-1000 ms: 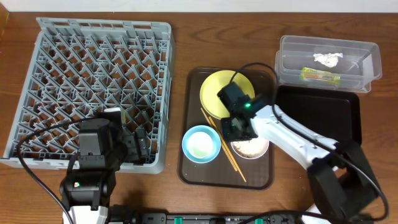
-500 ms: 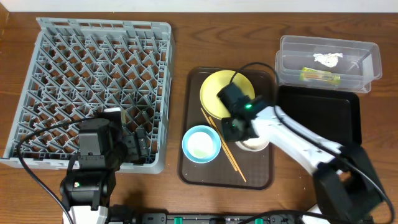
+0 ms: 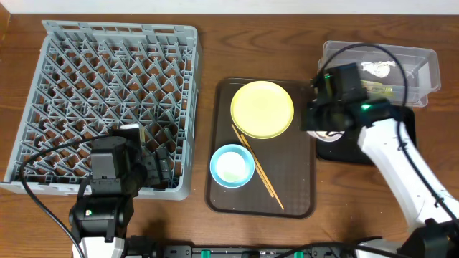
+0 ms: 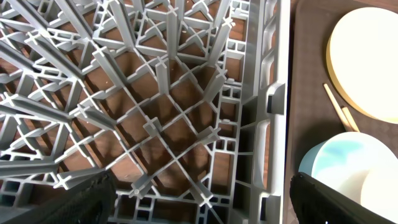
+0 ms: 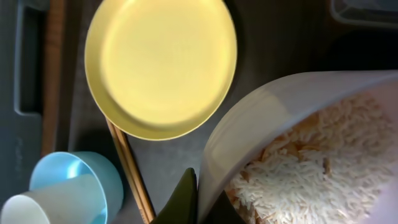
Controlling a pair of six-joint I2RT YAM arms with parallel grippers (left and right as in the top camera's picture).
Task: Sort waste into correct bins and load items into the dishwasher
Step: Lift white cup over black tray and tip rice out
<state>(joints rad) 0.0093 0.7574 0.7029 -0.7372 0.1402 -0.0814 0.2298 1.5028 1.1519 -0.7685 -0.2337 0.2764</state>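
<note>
Right gripper is clamped on the white bowl's rim over the black tray's left edge. The bowl is stiff and light, but the loose rice spills easily, so a rim pinch suits. Left gripper hangs over the rack, fingers apart.

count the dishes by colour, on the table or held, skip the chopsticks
yellow: 1 (yellow plate)
light blue: 1 (light blue bowl)
white: 2 (white bowl, white cup)
total: 4
</note>
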